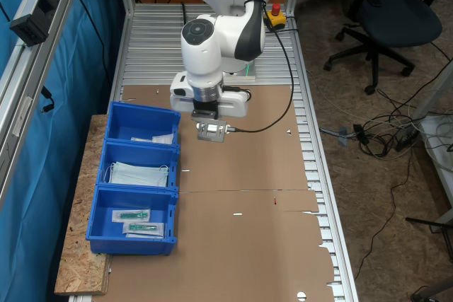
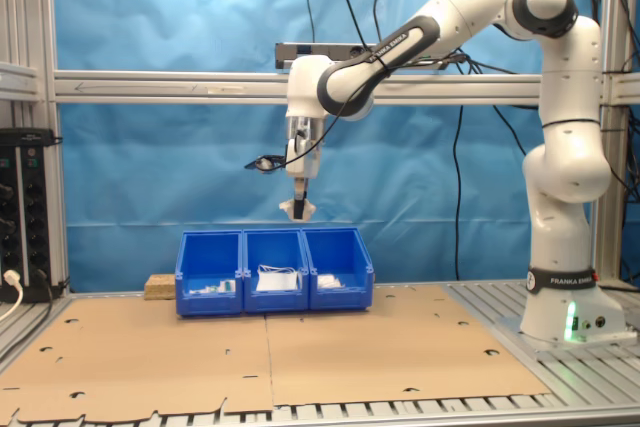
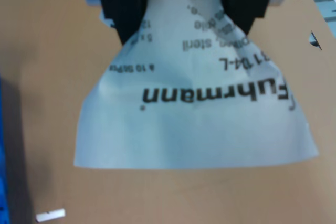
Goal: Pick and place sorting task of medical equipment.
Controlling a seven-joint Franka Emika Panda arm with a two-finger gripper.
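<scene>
The gripper (image 3: pixel 181 3) is pinching the white sachet (image 3: pixel 197 111), its two dark fingers (image 3: pixel 122 9) pressed against the packet's upper part so that the paper bunches between them and fans out wide below. In the wrist view the free edge of the sachet hangs slack over the brown cardboard table cover (image 3: pixel 42 77), touching nothing.

In the second exterior view the gripper (image 2: pixel 298 209) hangs well above the row of blue bins (image 2: pixel 274 272), the sachet (image 2: pixel 297 210) a small pale scrap at its tip. It sits over the seam between the middle and the right-hand compartment as that camera sees them, so the bins lie at about 6 o'clock from the gripper there.

The first exterior view corrects that impression. There the gripper (image 1: pixel 211 131) with the sachet (image 1: pixel 210 132) is over bare cardboard, just beside the bins' near rim. The far bin (image 1: pixel 141 125), which already holds flat white packets, lies at about 9 o'clock from the gripper. The middle bin holds the pale-blue masks (image 1: pixel 139 173) at roughly 8 o'clock, and the nearest holds the clear packets with teal items (image 1: pixel 138 221) at roughly 7 o'clock.

My judgement is that the coming move turns on a short sideways carry toward 9 o'clock, across the rim into the far bin, before the fingers let go.
</scene>
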